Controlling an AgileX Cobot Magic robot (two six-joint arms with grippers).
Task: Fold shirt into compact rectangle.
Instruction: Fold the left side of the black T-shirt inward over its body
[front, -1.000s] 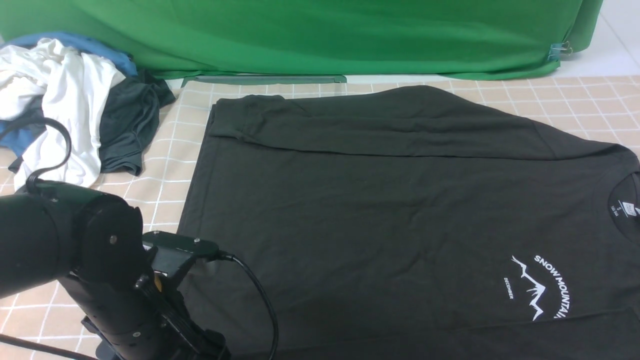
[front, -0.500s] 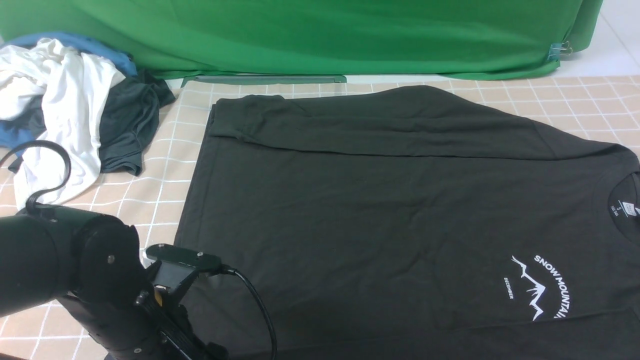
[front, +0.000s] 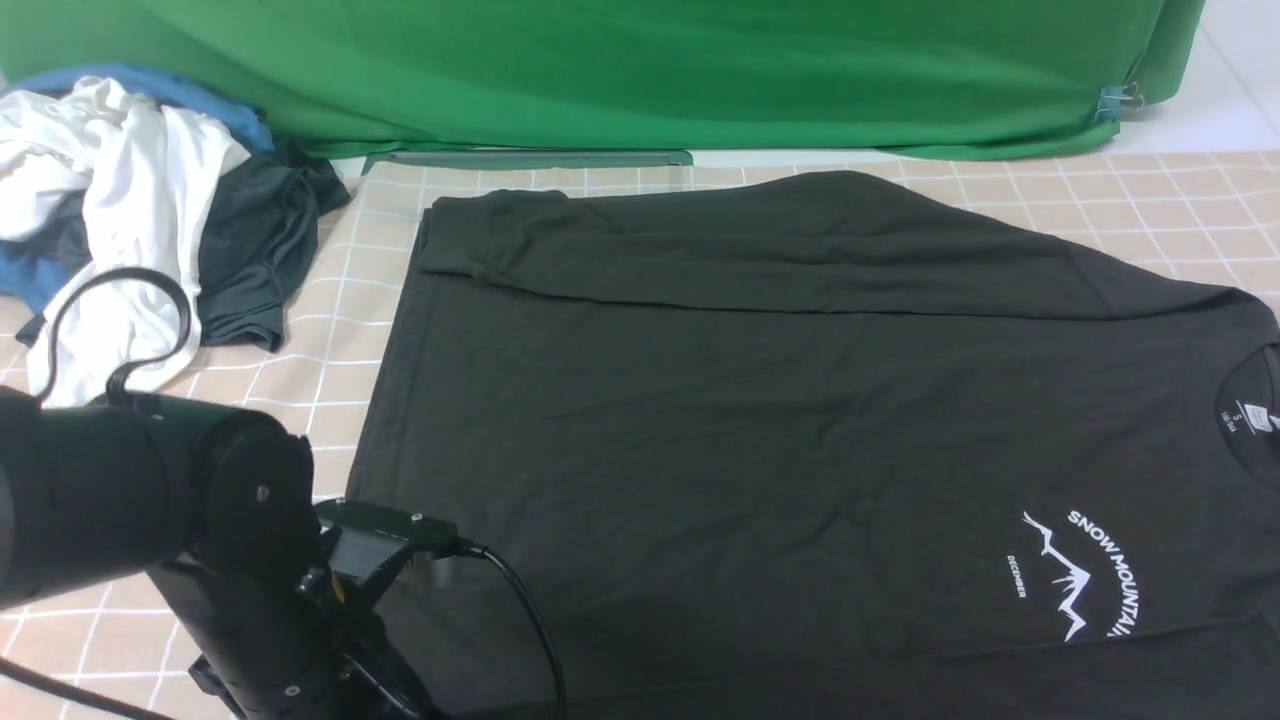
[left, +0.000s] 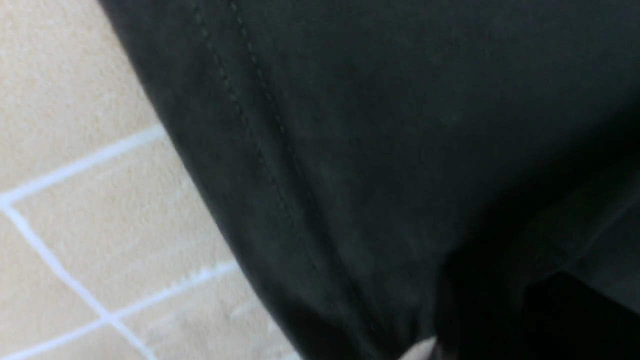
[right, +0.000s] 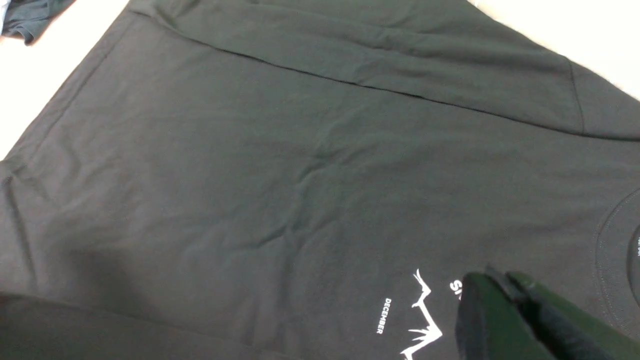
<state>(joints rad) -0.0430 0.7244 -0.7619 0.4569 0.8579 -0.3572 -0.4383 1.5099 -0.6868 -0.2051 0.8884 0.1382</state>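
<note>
Plainly, the black T-shirt (front: 800, 400) lay flat, chest up, on the table (front: 330, 330), which was covered by a beige checked cloth. Its hem pointed to the robot's left and its collar to the right. The far side was folded inward over the body in a long flap. The white mountain print (front: 1080, 575) and the white neck label (front: 1250, 415) were exposed at the right.

The left arm (front: 150, 500) stood over the near-left corner of the shirt, at the hem. The left hand (left: 500, 325) lay below the front view's edge. In its wrist view it appeared only as a dark blurred mass pressed close against the stitched hem, where the fabric puckered slightly. Whether it gripped the cloth, or how wide it stood, could not be told.

The right hand (right: 500, 285) was out of the front view. Its own wrist view showed its two fingers (right: 480, 320) drawn tightly together with nothing between them. It was held high above the table, nearer the robot than the print, and clear of the fabric.

A heap comprising a white garment (front: 130, 200), a dark grey garment (front: 255, 250) and a blue garment (front: 150, 85) lay at the far left. It lay apart from the shirt, before a green backdrop (front: 640, 70).
</note>
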